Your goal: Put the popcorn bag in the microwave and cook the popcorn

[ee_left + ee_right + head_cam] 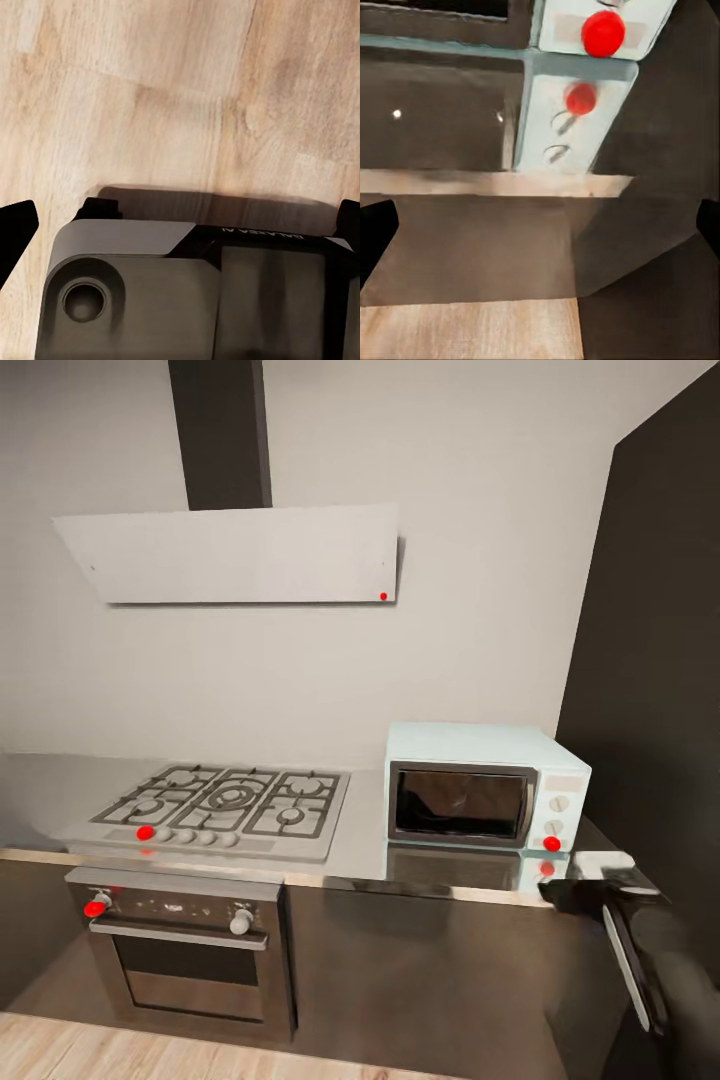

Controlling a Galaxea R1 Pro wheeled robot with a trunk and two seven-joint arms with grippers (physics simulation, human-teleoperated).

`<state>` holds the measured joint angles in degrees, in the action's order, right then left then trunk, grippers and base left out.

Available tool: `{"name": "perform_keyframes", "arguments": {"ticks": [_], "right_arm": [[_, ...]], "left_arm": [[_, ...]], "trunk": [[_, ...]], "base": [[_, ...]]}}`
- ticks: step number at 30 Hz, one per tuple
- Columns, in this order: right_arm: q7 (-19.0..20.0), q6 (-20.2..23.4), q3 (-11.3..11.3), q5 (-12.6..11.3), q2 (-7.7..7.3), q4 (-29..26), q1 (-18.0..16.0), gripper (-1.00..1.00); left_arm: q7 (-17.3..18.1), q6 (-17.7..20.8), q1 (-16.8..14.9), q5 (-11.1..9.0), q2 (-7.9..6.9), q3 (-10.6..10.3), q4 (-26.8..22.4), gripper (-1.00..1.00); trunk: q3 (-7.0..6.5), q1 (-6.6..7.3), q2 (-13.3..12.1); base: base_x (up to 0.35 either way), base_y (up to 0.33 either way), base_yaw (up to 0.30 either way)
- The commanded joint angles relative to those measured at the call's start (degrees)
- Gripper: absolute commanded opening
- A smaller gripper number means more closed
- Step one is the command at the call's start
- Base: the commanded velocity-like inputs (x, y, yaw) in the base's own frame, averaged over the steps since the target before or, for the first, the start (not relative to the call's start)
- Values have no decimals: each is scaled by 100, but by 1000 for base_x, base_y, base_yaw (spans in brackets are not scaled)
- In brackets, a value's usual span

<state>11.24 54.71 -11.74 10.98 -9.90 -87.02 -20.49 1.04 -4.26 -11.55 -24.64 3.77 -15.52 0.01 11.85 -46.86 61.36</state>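
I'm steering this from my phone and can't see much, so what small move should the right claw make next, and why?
Probably raise the right claw and ease it toward the microwave. Its door looks shut, and the claw sits low at the countertop edge, just below the red light. The right wrist view looks down over the edge, with that light at the top.

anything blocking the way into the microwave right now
Yes: the microwave has its dark glass door shut, so nothing can go in until it is opened. The countertop in front looks bare, and the right claw sits near its lower right corner.
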Motion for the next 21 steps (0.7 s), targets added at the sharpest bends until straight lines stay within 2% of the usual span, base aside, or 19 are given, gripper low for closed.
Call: {"name": "perform_keyframes", "arguments": {"ticks": [1,4,8,10,12,14,16,21], "right_arm": [[49,62,-4,67,1,3,-292,100],[-6,70,-4,58,10,55,-891,100],[-74,-160,-4,32,19,231,-1134,100],[-116,-759,-19,28,65,776,-1159,100],[-333,-1735,-107,-4,122,1808,-1167,100],[-459,-2076,-300,-57,145,1890,-1168,100],[-492,-2120,-414,-67,152,1659,-1168,100],[-491,-1768,-497,-86,146,1479,-1168,100]], "left_arm": [[9,-23,-5,-58,1,-48,8,100],[9,-23,-5,-58,1,-48,8,100],[10,-23,-5,-58,1,-48,8,100],[10,-23,-5,-58,1,-48,6,100],[8,-23,-5,-58,1,-48,7,100],[9,-23,-5,-58,1,-48,8,100],[10,-23,-5,-58,1,-48,4,100],[10,-30,-5,-40,7,-48,0,100]], "trunk": [[9,0,6],[9,0,6],[9,0,6],[9,0,6],[9,0,6],[9,0,6],[9,0,6],[9,0,6]], "base": [[0,0,0],[0,0,0],[0,0,0],[0,0,0],[0,0,0],[0,0,0],[0,0,0],[0,0,0]]}}
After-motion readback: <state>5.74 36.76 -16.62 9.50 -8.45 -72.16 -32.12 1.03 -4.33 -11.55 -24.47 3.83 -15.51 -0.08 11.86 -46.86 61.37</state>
